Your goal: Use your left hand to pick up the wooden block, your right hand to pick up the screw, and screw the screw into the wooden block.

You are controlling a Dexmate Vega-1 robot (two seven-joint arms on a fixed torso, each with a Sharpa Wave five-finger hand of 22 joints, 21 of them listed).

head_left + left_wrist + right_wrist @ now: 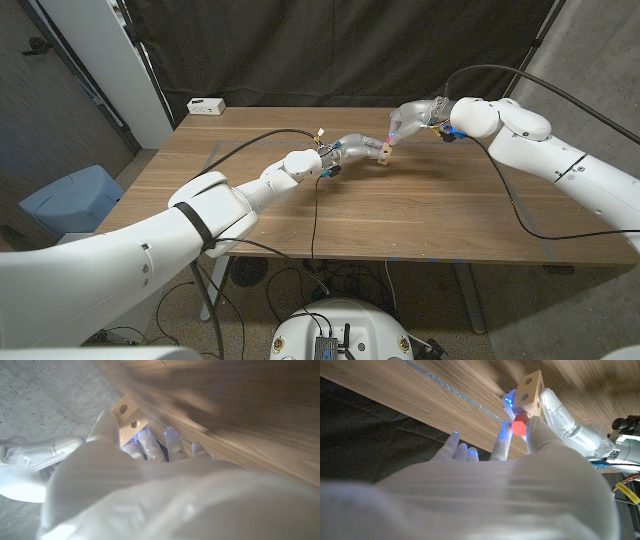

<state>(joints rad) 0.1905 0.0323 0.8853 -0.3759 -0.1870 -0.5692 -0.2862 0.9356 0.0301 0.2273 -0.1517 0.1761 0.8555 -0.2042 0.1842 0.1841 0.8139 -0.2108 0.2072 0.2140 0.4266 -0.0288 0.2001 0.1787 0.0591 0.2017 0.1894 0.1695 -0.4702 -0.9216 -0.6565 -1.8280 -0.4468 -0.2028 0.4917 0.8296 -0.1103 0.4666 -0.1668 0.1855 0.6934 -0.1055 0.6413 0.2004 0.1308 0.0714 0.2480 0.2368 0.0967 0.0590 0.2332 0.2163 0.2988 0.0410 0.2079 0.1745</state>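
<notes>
Over the far middle of the worktop (420, 215) you've got both hands meeting in the air. Your left hand (352, 149) is gripping the wooden block (384, 151), holding it up off the wood with its holed faces showing in both wrist views. Your right hand (412, 113) is pinching the screw (520, 424), the one with the red head, and pressing it right up against the side of the block. So both pickups look done, and what's left is the actual screwing. I can't tell how deep the screw sits, or whether its tip is really in a hole, since the fingers cover that spot. I'd guess you're at the very start of threading it in.
</notes>
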